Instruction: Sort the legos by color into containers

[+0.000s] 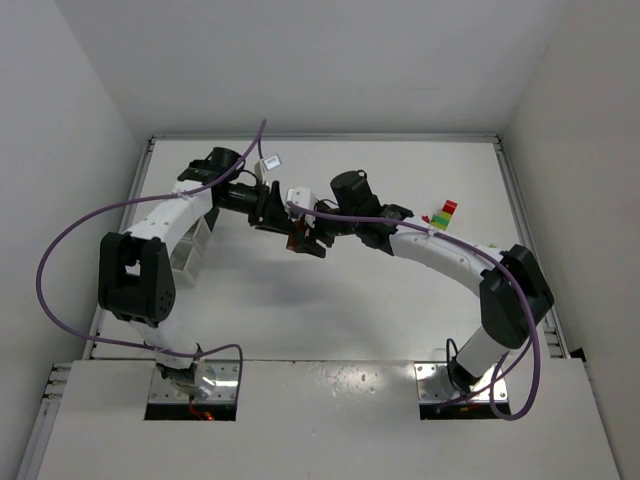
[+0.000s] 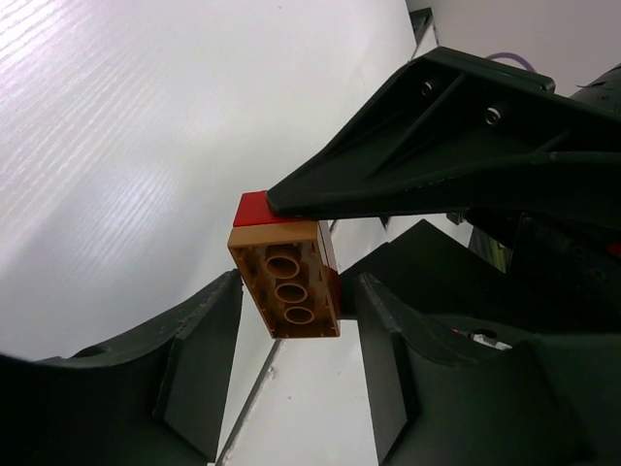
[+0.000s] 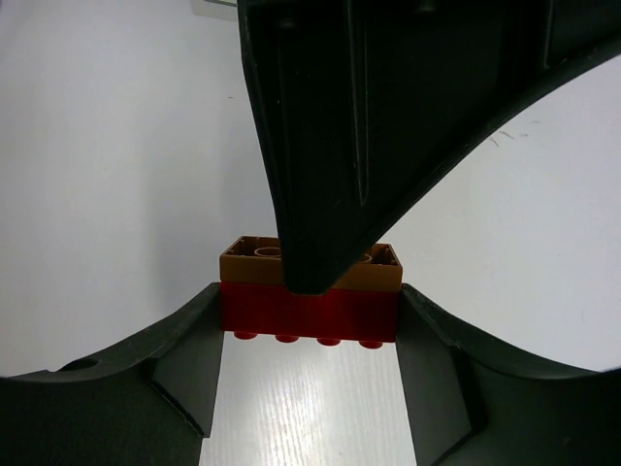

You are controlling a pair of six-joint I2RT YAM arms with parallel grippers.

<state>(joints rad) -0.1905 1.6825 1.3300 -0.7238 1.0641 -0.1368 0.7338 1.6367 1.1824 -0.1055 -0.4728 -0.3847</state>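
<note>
A red brick [image 3: 309, 313] with an orange brick [image 3: 243, 262] stuck on it hangs above the table mid-scene [image 1: 298, 240]. My right gripper [image 3: 309, 335] is shut on the red brick's two ends. My left gripper [image 2: 296, 291] straddles the stack at its fingertips, close against the orange brick [image 2: 286, 291]. One left finger crosses the right wrist view in front of the stack. A small stack of red, yellow-green and green legos [image 1: 445, 213] stands at the right. White translucent containers [image 1: 192, 252] sit at the left, partly under the left arm; black ones are hidden.
Both arms meet over the table's middle [image 1: 330, 300]. Purple cables loop off each arm. The table's raised rails run along the left [image 1: 125, 240] and right [image 1: 525, 230] edges, with white walls around.
</note>
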